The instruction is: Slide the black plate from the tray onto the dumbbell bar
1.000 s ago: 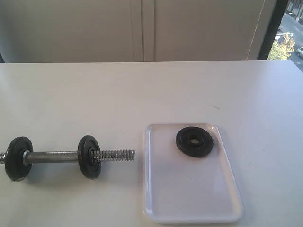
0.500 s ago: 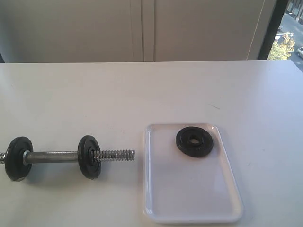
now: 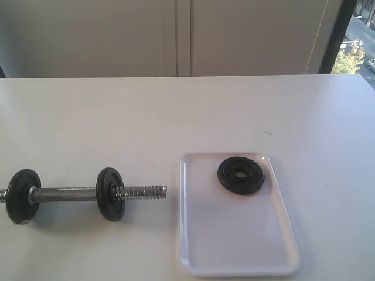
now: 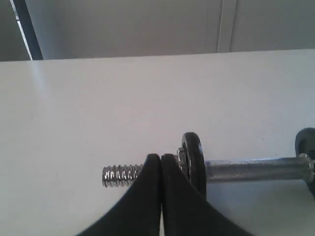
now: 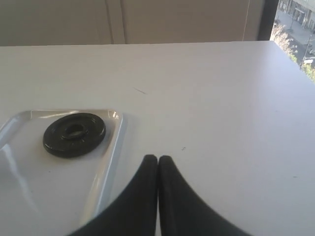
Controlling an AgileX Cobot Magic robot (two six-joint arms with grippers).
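Observation:
The black plate (image 3: pixel 241 175) lies flat at the far end of the white tray (image 3: pixel 234 252); the right wrist view shows the black plate (image 5: pixel 74 134) and the tray (image 5: pixel 106 177) too. The dumbbell bar (image 3: pixel 64 194) lies on the table left of the tray, two black discs (image 3: pixel 111 194) on it, its bare threaded end (image 3: pixel 143 192) pointing at the tray. Neither gripper appears in the exterior view. My left gripper (image 4: pixel 160 157) is shut and empty, in front of the dumbbell bar (image 4: pixel 246 169). Beside the tray's rim my right gripper (image 5: pixel 157 159) is shut, holding nothing.
Everything sits on a white table (image 3: pixel 176 111). A pale wall (image 3: pixel 176 35) runs behind its far edge, with a window (image 3: pixel 354 41) at the far right.

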